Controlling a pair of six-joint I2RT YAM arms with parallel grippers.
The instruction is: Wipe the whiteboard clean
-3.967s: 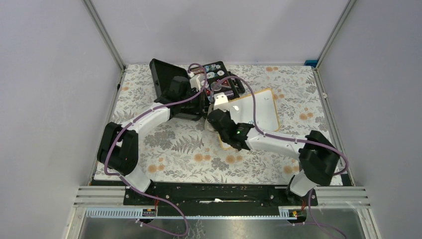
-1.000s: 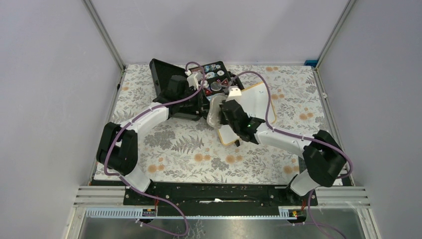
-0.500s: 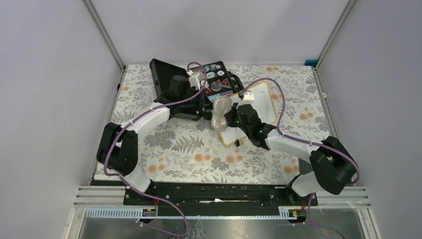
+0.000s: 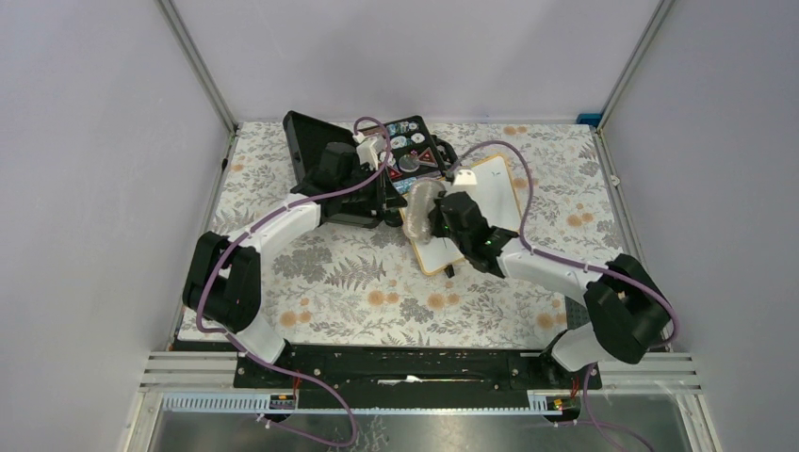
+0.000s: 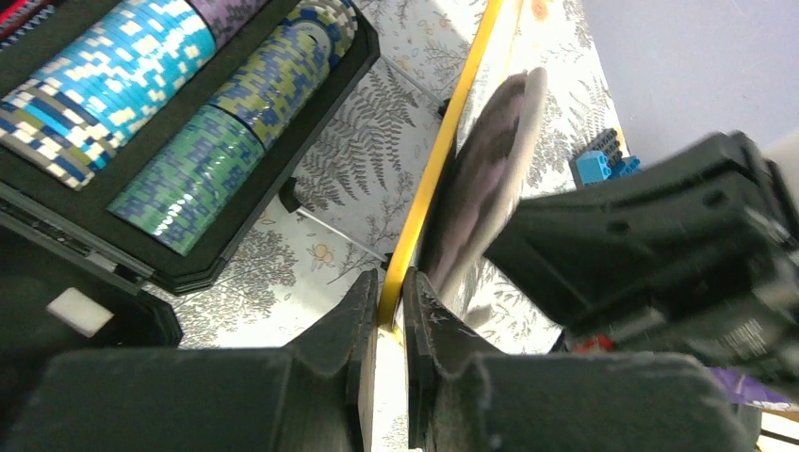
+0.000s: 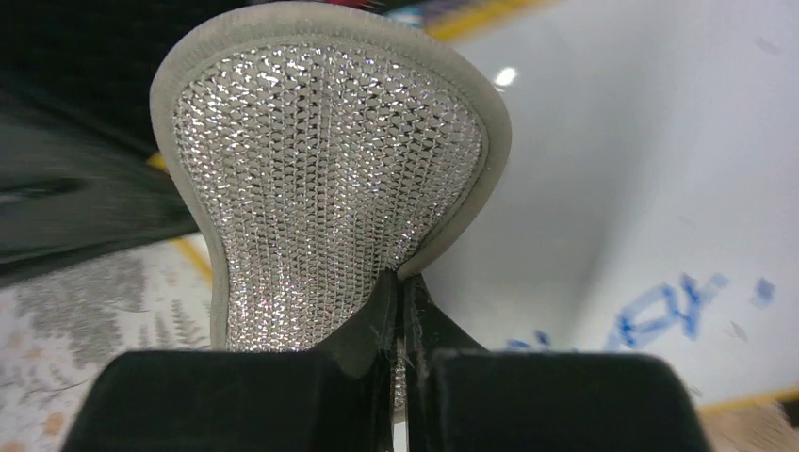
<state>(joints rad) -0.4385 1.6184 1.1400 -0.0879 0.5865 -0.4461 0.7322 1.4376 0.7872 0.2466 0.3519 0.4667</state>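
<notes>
The whiteboard lies tilted at mid-table, white with a yellowish wood frame. Faint blue marks show on its surface in the right wrist view. My left gripper is shut on the board's left frame edge, jaws pinching the frame. My right gripper is shut on a silvery mesh wiping pad, held at the board's left part. The pad fills the right wrist view, pinched at its base. It also shows edge-on in the left wrist view.
An open black case of poker chips stands just behind the board, its lid raised to the left. The floral table cover extends to the metal side rails. A small blue block lies at the far right corner.
My right gripper has shifted the pad slightly over the board's left part, its wrist turning. The left gripper has kept its hold on the frame.
</notes>
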